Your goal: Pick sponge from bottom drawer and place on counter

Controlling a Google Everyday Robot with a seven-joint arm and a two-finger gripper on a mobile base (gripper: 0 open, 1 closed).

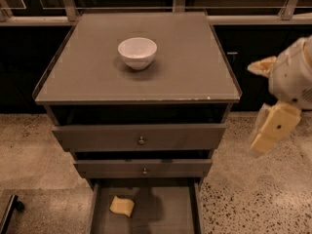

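The pale-yellow sponge lies on the floor of the open bottom drawer, near its left side. The grey counter tops the cabinet. My gripper hangs in the air to the right of the cabinet, level with the counter's front edge and the top drawer. It is well above and to the right of the sponge. It is open and holds nothing; one cream finger points down and the other shows above it.
A white bowl stands on the counter, left of centre. Two upper drawers with round knobs stick out slightly above the bottom drawer. Speckled floor lies on both sides of the cabinet. A dark object sits at the bottom left.
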